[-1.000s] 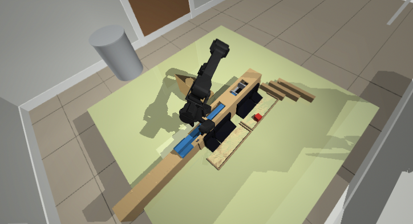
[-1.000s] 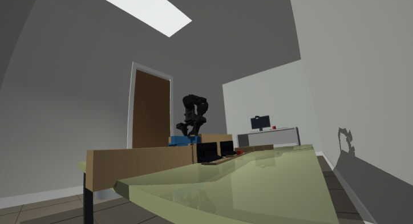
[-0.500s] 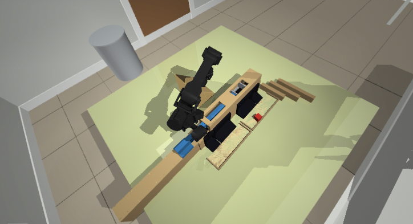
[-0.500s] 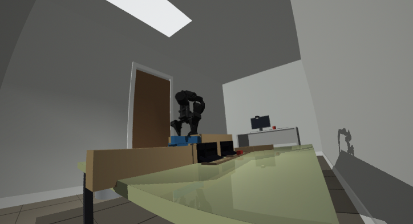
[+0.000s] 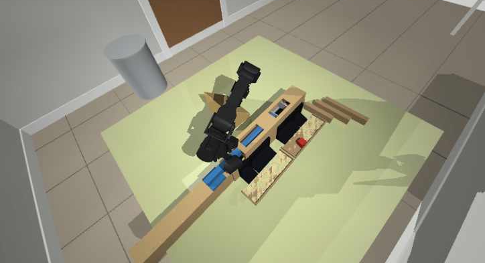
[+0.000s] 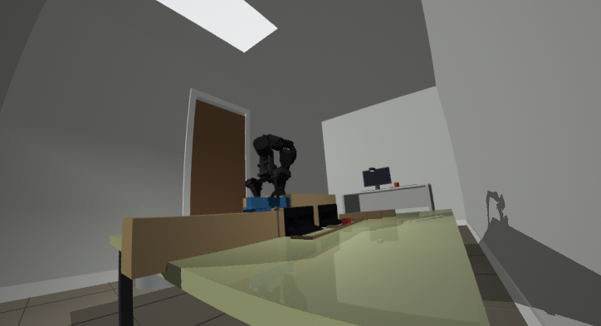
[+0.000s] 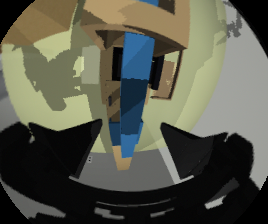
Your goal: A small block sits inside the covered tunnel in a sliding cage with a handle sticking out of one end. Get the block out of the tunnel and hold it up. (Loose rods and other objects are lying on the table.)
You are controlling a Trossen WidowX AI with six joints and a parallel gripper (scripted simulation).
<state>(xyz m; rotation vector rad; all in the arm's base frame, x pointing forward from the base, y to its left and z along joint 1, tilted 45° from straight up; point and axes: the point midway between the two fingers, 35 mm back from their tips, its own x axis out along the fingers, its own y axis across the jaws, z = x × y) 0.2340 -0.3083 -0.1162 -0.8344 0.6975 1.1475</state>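
Clearly, the jaws (image 5: pixel 234 154) (image 6: pixel 266 190) gape wide, gripping nothing.

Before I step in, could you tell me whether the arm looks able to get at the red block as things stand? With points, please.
Probably yes: the gripper (image 5: pixel 234 153) (image 6: pixel 265 194) (image 7: pixel 132 123) is open and empty, and the red block (image 5: pixel 301 142) (image 6: pixel 345 221) lies uncovered, though the wooden tunnel (image 5: pixel 266 121) (image 6: pixel 313 199) (image 7: pixel 177 32) stands between them.

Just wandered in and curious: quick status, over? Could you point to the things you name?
Gripper (image 5: pixel 234 156) (image 6: pixel 265 189) (image 7: pixel 132 123) open, empty, above blue bar (image 5: pixel 214 178) (image 6: pixel 266 203) (image 7: pixel 135 67). Red block (image 5: pixel 301 142) (image 6: pixel 345 221) outside tunnel (image 5: pixel 264 125) (image 6: pixel 313 199) (image 7: pixel 175 22), not held up.
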